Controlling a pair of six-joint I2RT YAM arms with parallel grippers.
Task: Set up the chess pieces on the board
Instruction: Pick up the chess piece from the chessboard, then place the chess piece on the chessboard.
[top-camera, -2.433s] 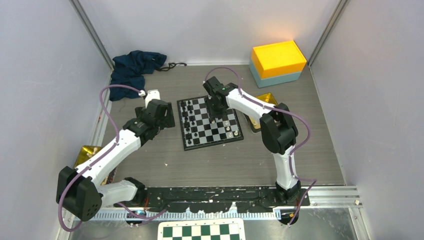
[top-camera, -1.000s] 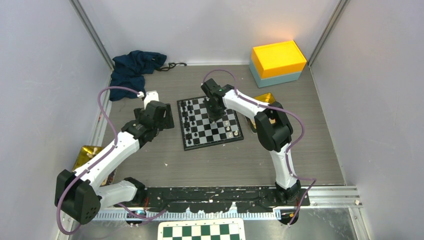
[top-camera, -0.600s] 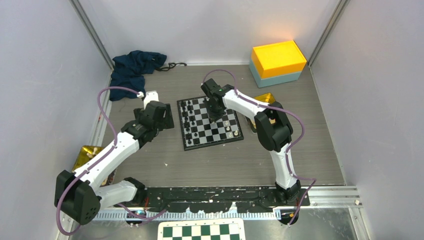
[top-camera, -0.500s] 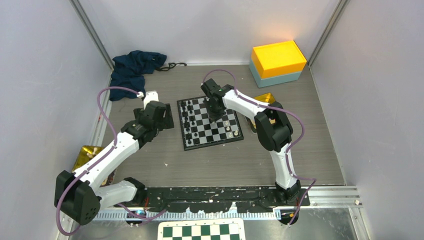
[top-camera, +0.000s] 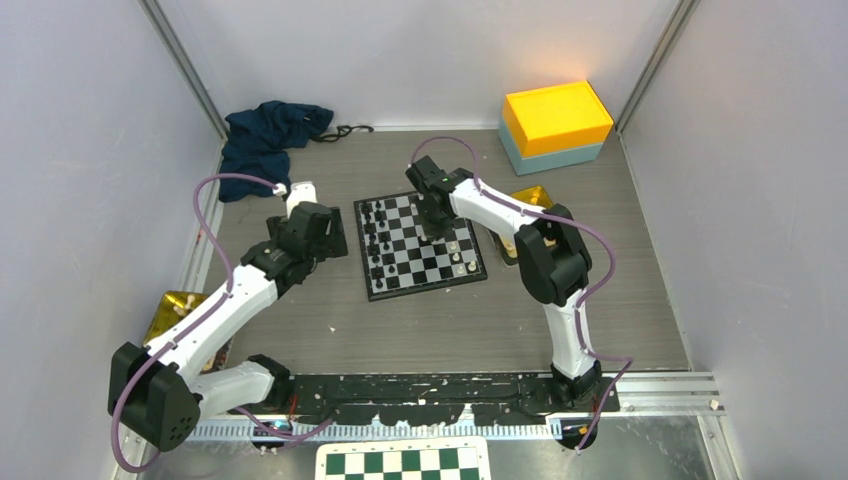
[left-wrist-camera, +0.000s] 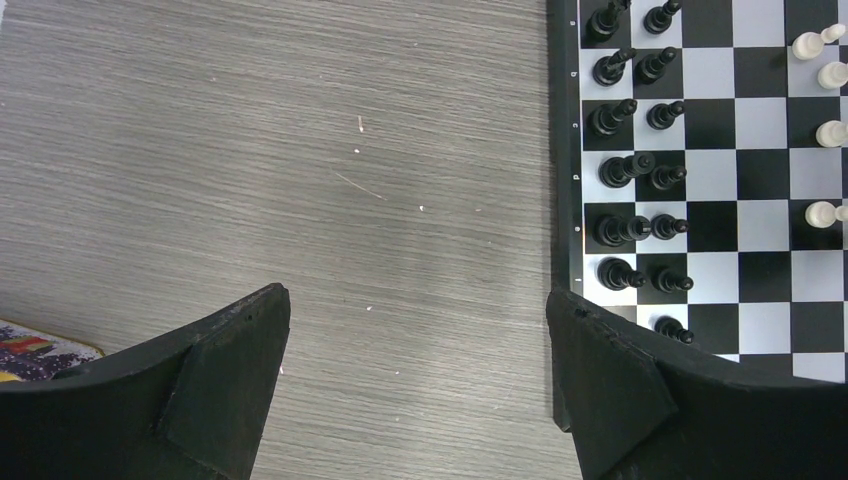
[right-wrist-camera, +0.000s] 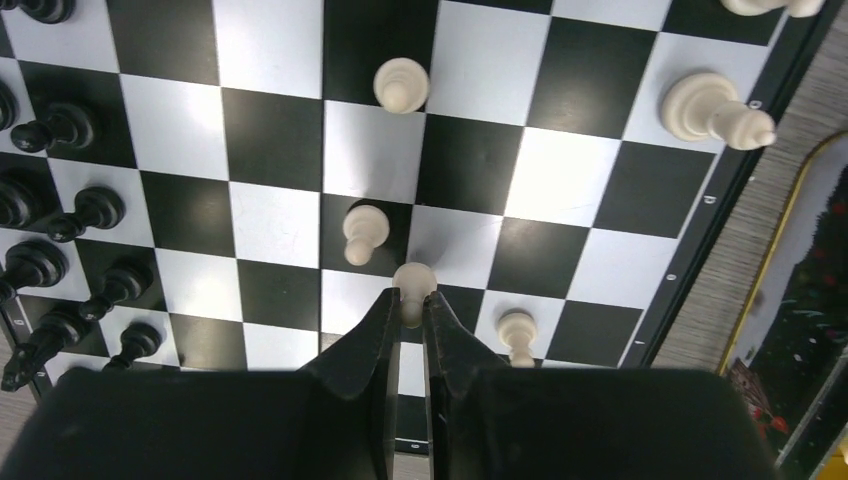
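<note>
Right gripper (right-wrist-camera: 411, 303) clamped on small cream-white pawn (right-wrist-camera: 414, 280), lower centre of frame, over black-and-white checkered chessboard (right-wrist-camera: 270, 130). Pawn likely light, rigid, slick, easily tipped; best pinched at narrow neck.

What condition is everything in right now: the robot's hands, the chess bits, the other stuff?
Right arm's black finger pair: shut on a cream-white pawn.
Left arm's black finger pair: open, holding nothing.
Small black-and-white chessboard: flat on the grey wood-grain table.
Black chess pieces: upright, two rows along one edge.
Dark blue cloth: crumpled.
Yellow-topped teal box: looks closed.
</note>
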